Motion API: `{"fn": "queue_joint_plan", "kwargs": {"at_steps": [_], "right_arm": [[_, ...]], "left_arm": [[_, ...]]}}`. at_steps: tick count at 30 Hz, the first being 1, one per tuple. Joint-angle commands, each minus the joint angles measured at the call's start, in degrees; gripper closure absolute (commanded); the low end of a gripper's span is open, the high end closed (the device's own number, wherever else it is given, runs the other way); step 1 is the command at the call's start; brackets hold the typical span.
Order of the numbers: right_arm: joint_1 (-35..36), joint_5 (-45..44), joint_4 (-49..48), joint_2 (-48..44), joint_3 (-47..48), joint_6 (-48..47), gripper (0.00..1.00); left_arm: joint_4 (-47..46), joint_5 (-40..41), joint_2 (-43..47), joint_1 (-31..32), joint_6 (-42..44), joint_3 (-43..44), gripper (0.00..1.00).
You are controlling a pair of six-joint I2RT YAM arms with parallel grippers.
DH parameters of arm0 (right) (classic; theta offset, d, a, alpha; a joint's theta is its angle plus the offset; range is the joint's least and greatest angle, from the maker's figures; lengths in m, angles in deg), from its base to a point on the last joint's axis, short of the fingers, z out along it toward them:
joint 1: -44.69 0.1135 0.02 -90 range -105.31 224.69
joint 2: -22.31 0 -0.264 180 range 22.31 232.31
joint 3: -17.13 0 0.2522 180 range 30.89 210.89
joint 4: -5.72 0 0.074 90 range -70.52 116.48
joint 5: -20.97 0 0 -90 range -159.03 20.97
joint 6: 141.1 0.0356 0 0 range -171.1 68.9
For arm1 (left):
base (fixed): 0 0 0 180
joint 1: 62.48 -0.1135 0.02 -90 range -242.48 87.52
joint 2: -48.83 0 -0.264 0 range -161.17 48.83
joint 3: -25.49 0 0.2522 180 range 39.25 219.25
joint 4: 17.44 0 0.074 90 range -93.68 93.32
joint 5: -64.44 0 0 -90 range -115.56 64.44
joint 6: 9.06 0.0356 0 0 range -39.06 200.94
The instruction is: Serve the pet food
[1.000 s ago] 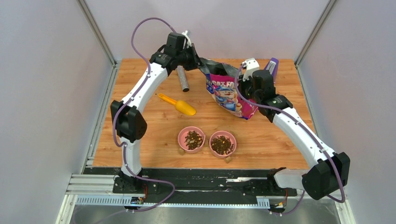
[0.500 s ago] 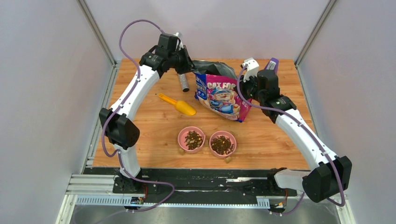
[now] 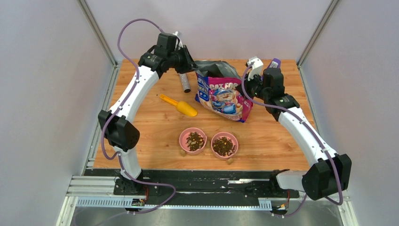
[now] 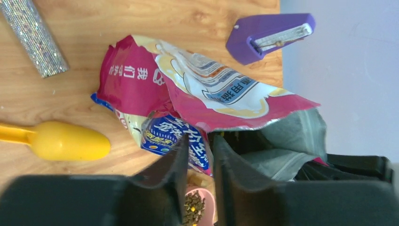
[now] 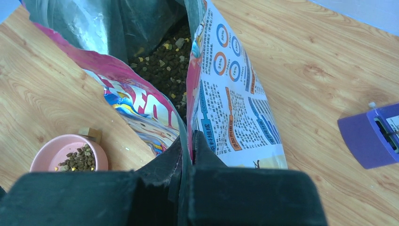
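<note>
Two bowls (image 3: pixel 182 140) of pet food (image 3: pixel 224 146), seen from above, sit by the table's (image 3: pixel 155 136) near edge, a bare strip from the far bag (image 3: pixel 223 96); left wrist: left gripper (image 4: pixel 198 141) narrowly parted at its left rim; right wrist: right gripper (image 5: pixel 188 136) pinching its right edge, more pet food inside.

The bag (image 3: pixel 223 96) shows "CAT FO" in big letters on its front; Chinese characters, among them "我们", stand on its magenta panel; its back carries print too small to read
</note>
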State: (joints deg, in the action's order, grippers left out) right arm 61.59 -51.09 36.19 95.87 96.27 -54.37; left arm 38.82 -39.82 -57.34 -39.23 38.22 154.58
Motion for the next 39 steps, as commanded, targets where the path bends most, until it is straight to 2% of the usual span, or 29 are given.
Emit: {"fn": "queue_joint_plan", "kwargs": {"at_steps": [1,2,6,10,13,18,20,22,25,29,32,35,39], "right_arm": [[-1.17,7.15,-7.72,0.84,2.42,-1.33,1.00],[-1.10,8.17,-7.40,1.40,2.72,-1.46,1.00],[-1.18,9.70,-6.29,2.50,3.70,-2.07,1.00],[-1.74,10.92,-5.71,3.00,4.33,-2.20,1.00],[-2.44,12.26,-4.11,3.37,5.37,-2.20,1.00],[-3.43,16.32,2.82,3.24,9.49,-5.57,1.00],[-3.44,16.51,5.30,2.98,10.72,-7.06,1.00],[-3.60,16.47,6.78,2.61,11.50,-8.28,1.00],[-3.68,16.76,9.01,2.41,12.89,-9.93,1.00],[-3.72,16.73,10.22,2.17,13.90,-11.67,1.00],[-3.81,16.20,10.79,2.00,14.30,-12.70,1.00],[-4.05,16.09,11.29,1.32,14.62,-13.74,1.00],[-4.53,18.10,12.03,-0.18,14.76,-16.08,1.00]], "left_arm": [[-8.04,-4.90,4.69,-3.49,3.65,0.79,0.55],[-8.70,-5.69,4.22,-3.88,4.24,1.06,0.48],[-11.76,-10.11,4.84,-5.80,10.41,0.49,0.33],[-15.44,-12.35,7.57,-6.60,20.63,-1.85,0.21],[-17.97,-16.24,10.18,-7.26,31.83,-5.27,0.16],[-17.02,-22.93,12.92,-7.95,46.75,-9.87,0.16],[-16.96,-25.45,13.68,-8.03,55.17,-12.31,0.17],[-18.74,-26.64,14.64,-8.15,59.43,-15.68,0.17],[-22.02,-29.64,15.12,-9.30,61.46,-18.88,0.17],[-22.94,-37.94,13.60,-11.19,66.08,-20.07,0.16],[-28.26,-42.77,13.04,-11.96,69.41,-23.36,0.16],[-29.81,-49.68,10.59,-12.92,70.37,-22.76,0.15],[-30.77,-54.72,5.82,-13.40,71.73,-20.30,0.15]]}}
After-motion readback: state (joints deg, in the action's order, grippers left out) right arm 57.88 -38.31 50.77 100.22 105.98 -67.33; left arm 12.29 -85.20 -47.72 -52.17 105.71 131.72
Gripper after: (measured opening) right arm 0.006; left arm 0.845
